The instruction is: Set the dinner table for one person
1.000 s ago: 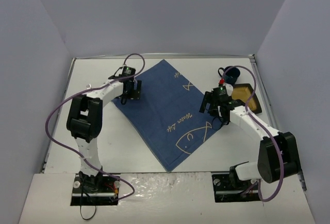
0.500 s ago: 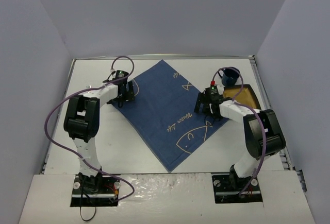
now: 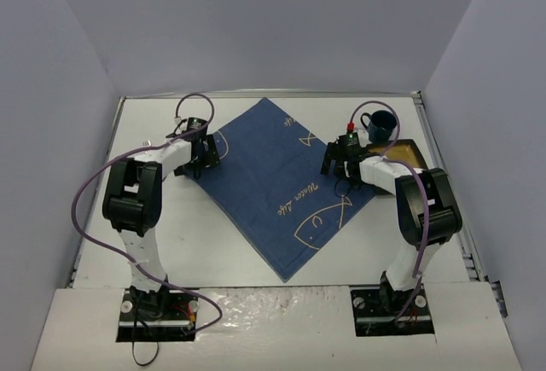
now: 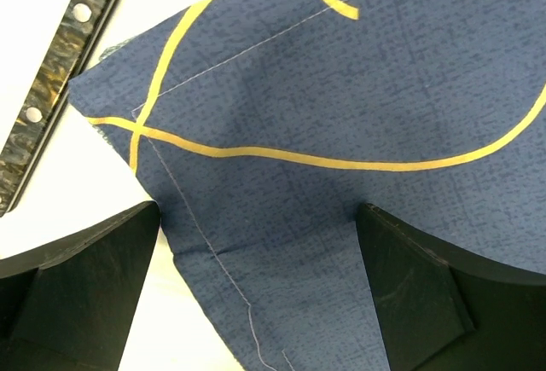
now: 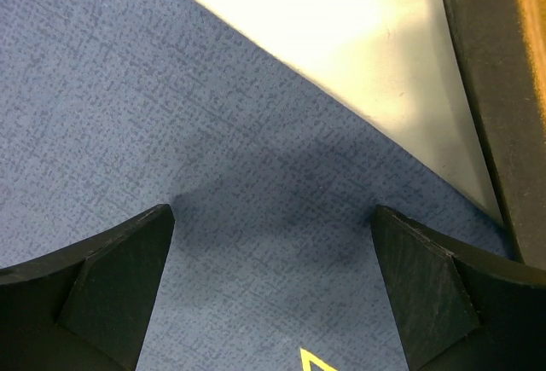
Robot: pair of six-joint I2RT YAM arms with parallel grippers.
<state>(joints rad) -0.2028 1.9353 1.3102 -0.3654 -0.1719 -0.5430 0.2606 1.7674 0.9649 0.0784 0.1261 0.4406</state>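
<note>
The white dinner table [image 3: 171, 234] carries a blue fish-print cloth [image 3: 286, 183] lying flat as a diamond. My left gripper [image 3: 205, 151] is open and low over the cloth's left corner [image 4: 281, 158]. Its fingers [image 4: 77, 286] stand wide apart, one at the cloth's edge. My right gripper [image 3: 339, 165] is open and low over the cloth's right side [image 5: 213, 132], fingertips [image 5: 111, 286] apart on the fabric. Neither gripper holds anything.
A knife with a mottled riveted handle [image 4: 51, 89] lies on the table just beyond the cloth's left corner. A dark blue mug [image 3: 380, 124] stands at the back right. A dark plate with a yellow inside [image 3: 408, 156] sits next to the cloth, its rim [image 5: 490, 89] close to my right gripper.
</note>
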